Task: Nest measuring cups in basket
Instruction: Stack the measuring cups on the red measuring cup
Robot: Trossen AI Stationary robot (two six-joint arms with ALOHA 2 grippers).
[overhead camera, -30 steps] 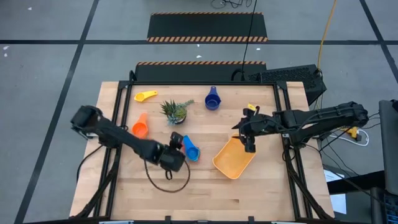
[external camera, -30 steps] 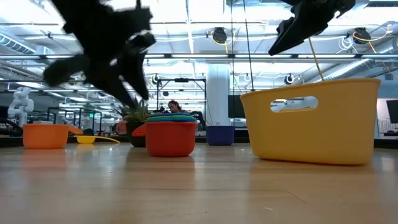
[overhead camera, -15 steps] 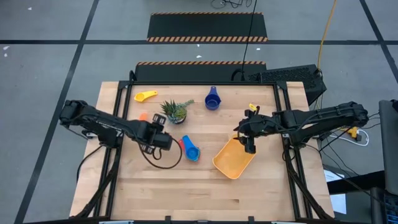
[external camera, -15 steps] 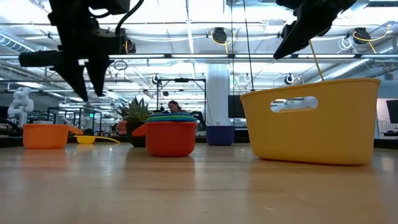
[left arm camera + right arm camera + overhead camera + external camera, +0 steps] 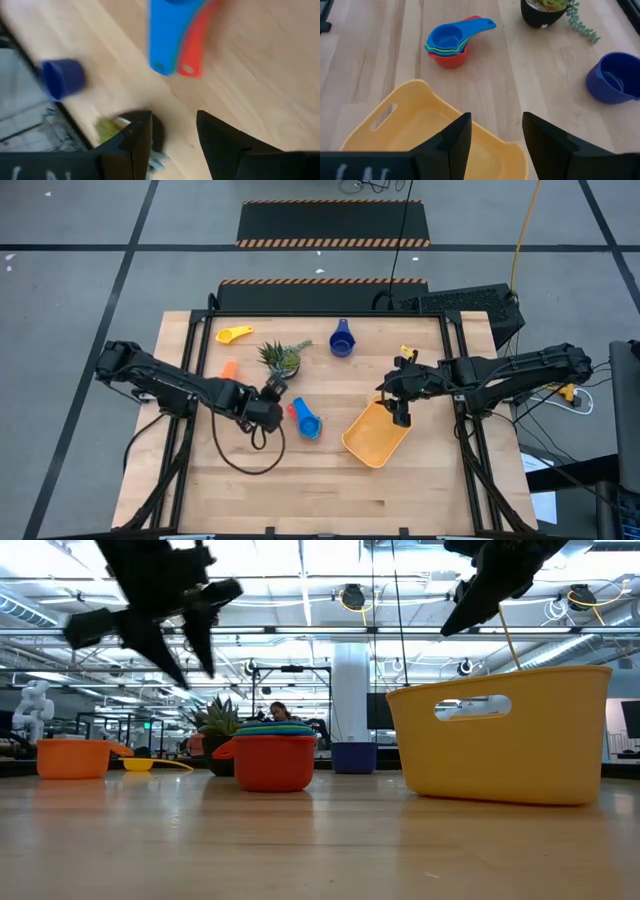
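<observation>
From above, the wooden table [image 5: 300,480] carries the basket [image 5: 377,434] at about four o'clock from the middle, sitting askew. The nested stack of measuring cups [image 5: 307,423], blue on top, lies just left of it, outside the basket. A dark blue cup [image 5: 342,340] sits toward twelve o'clock, a yellow cup [image 5: 235,334] at eleven, an orange cup [image 5: 229,368] at nine, partly hidden by the left arm, with the potted plant [image 5: 281,357] between them. The left gripper [image 5: 273,393] hangs just at nine o'clock of the stack; the right gripper [image 5: 401,416] hovers over the basket's far rim.

At table height, the red-bottomed stack [image 5: 273,755] stands on the wood, the basket [image 5: 505,735] to its right, both grippers raised clear.

Past the left wrist, its fingers [image 5: 135,135] stand apart, empty, the stack's handles [image 5: 172,40] ahead.

Past the right wrist, the fingers [image 5: 545,135] are parted and empty above the basket [image 5: 420,125].
</observation>
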